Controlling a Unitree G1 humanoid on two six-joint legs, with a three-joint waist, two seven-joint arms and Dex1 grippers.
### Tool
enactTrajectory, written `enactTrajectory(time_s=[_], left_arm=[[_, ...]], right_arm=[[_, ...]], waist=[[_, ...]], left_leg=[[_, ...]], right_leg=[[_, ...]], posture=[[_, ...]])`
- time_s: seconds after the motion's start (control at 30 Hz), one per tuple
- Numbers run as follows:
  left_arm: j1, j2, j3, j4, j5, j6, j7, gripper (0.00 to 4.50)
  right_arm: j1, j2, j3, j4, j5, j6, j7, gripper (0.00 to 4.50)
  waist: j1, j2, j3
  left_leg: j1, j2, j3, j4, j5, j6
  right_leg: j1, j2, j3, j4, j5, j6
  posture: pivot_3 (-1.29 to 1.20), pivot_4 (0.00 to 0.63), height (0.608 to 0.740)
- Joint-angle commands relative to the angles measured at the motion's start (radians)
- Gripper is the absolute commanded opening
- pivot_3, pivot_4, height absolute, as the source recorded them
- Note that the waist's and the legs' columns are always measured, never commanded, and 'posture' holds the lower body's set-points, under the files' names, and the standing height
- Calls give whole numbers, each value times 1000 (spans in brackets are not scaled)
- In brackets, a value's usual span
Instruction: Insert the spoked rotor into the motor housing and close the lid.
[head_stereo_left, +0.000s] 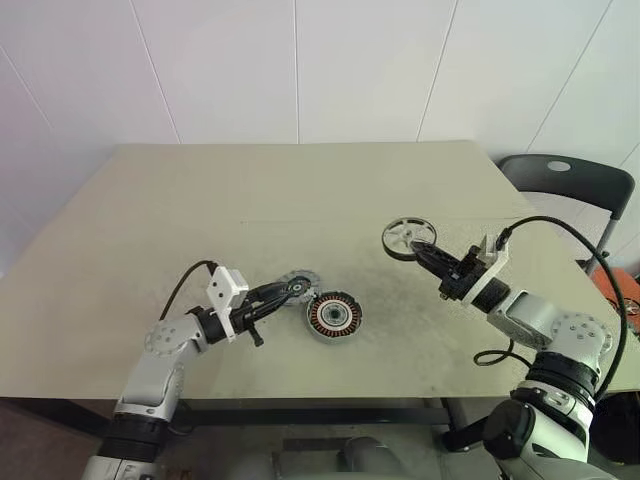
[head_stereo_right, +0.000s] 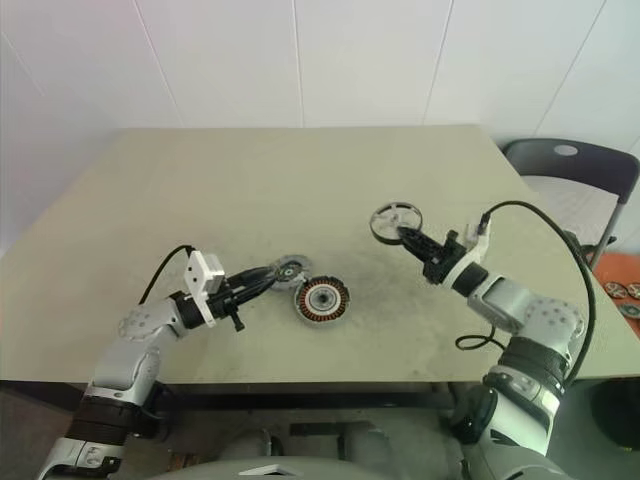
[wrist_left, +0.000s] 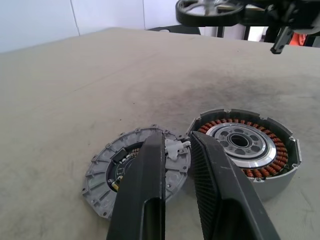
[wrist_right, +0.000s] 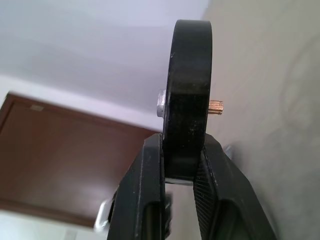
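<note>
Spoked rotor (head_stereo_left: 408, 238) rim is pinched by right claw (head_stereo_left: 426, 252); left claw (head_stereo_left: 292, 291) clamps lid (wrist_left: 137, 169).

no readable text, no labels (parts unmarked), no numbers

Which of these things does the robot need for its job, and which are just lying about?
Needed:
- spoked rotor, pinched in the right hand
- motor housing
- lid, with the left hand on it

Lying about:
- chair
- small round parts on the floor

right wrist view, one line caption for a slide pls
Right pincer clamps the spoked rotor by its dark rim, seen edge-on above the table.
</note>
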Motion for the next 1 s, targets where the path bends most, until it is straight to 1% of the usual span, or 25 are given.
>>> enactTrajectory(time_s=[0.03, 0.17, 0.3, 0.43, 0.53, 0.67, 0.87, 1.0], left_arm=[[-6, 7, 20, -31, -15, -2, 2, 924], [-2, 6, 21, -33, -12, -3, 6, 924], [6, 6, 22, -42, -11, -1, 13, 924], [19, 7, 26, -60, -11, 3, 21, 924], [36, 10, 30, -80, -12, 9, 31, 924], [53, 13, 37, -102, -15, 17, 41, 924], [53, 11, 33, -112, -14, 24, 49, 924], [44, 7, 29, -109, -11, 27, 48, 924]], right_arm=[[16, 15, 97, -81, 82, 76, 82, 401], [39, 13, 231, -123, 74, 101, 167, 401], [44, -27, 380, -145, 31, 90, 271, 401], [40, -64, 513, -122, -34, 48, 363, 401], [47, -90, 588, -91, -82, 15, 431, 401], [42, -96, 632, -54, -128, -34, 485, 401], [35, -91, 651, -10, -174, -84, 537, 401], [34, -77, 648, 9, -194, -100, 543, 401]], waist=[[-1, 0, 0], [-8, 0, 0], [-9, 0, 0], [-10, 0, 0], [-11, 0, 0], [-17, 0, 0], [-21, 0, 0], [-21, 0, 0]], left_leg=[[0, 0, 0, 0, 0, 0], [0, 0, 0, 0, 0, 0], [0, 0, 0, 0, 0, 0], [0, 0, -1, 0, 0, 0], [-1, 0, -1, 0, 0, 0], [-1, 0, -1, 0, 0, 0], [-1, 0, -1, 0, 0, 0], [-1, 0, -1, 0, 0, 0]], right_leg=[[0, 0, 0, 0, 0, 0], [0, 0, 0, 0, -1, 2], [0, 0, 0, 0, -2, 3], [0, 0, 0, 0, -2, 4], [0, 0, -1, 0, -2, 4], [0, 0, -1, -1, -2, 4], [0, 0, -1, -1, -3, 4], [0, 0, -1, -1, -3, 4]], posture=[[0, 0, 740], [0, 0, 740], [0, 0, 740], [0, 0, 740], [0, 0, 740], [0, 0, 740], [0, 0, 740], [0, 0, 740]])
